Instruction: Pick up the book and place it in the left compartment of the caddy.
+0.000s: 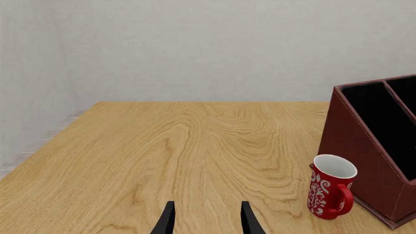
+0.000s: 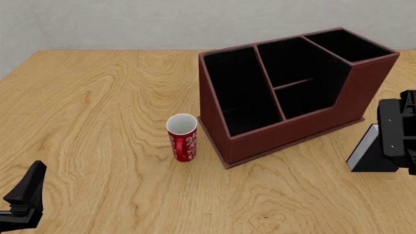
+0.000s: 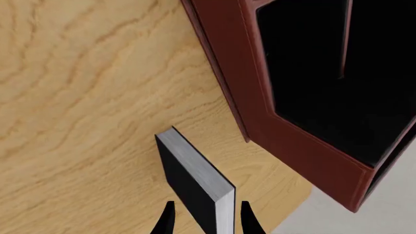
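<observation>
The thin black-covered book with a white page edge (image 3: pixel 195 180) stands on the table below the fingertips of the right gripper (image 3: pixel 205 217) — the jaws are open, not yet clamped on it. In the front view the book (image 2: pixel 365 151) is at the table's right side, just beside the right end of the large reddish-brown leather-look caddy (image 2: pixel 293 129), outside it. The long black-lined left compartment (image 2: pixel 237 92) holds nothing. The left gripper (image 1: pixel 204 219) hangs over bare wooden table (image 1: pixel 162 146), fingers apart — near a red-and-white mug (image 1: pixel 330 186).
</observation>
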